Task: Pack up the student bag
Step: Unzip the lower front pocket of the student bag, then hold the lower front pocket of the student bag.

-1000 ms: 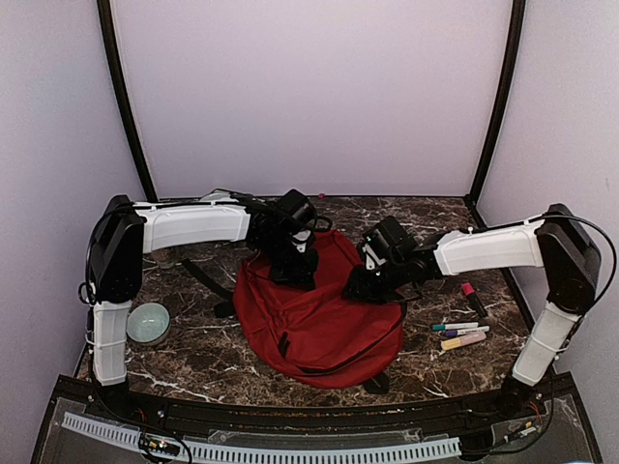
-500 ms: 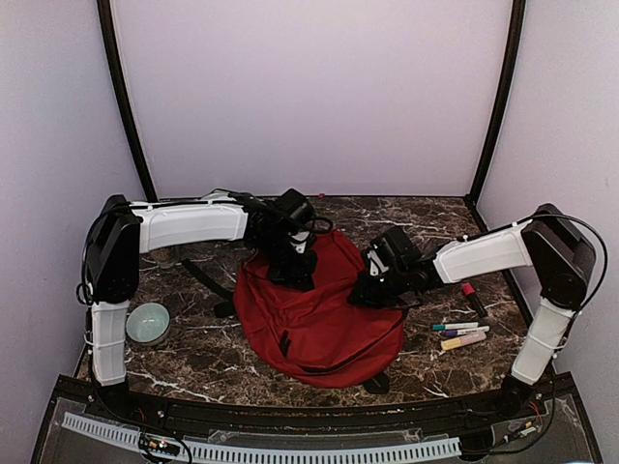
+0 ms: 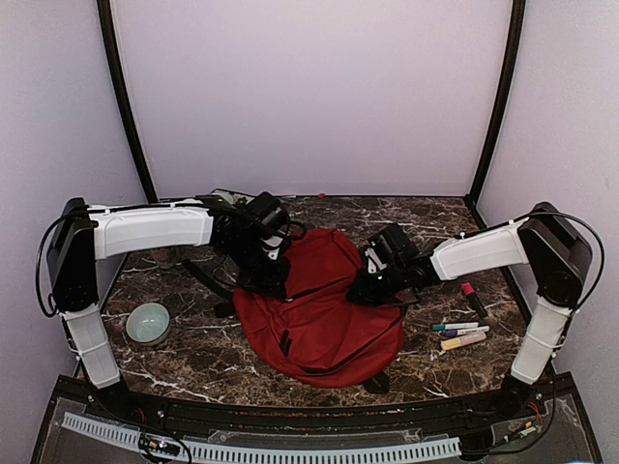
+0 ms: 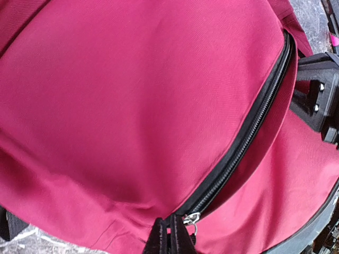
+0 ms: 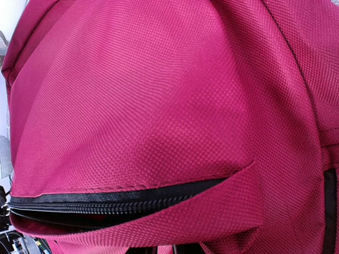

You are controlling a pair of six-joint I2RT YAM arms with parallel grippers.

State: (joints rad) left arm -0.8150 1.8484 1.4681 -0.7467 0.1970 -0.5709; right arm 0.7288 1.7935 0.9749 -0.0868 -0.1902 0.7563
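The red student bag lies flat in the middle of the table. My left gripper is over its left part. In the left wrist view its fingers are pinched together right at the silver zipper slider, at the end of the black zipper. My right gripper is well in from the bag's right edge, shut on a fold of red fabric. Its fingertips barely show at the bottom of the right wrist view, below a partly open zipper.
A pale green bowl sits at the left. Several markers and a pink one lie to the right of the bag. A black strap trails off the bag's left side.
My left gripper has moved left and nearer along the zipper, its fingers still pinched at the zipper slider. The right gripper has stayed well in from the bag's right edge.
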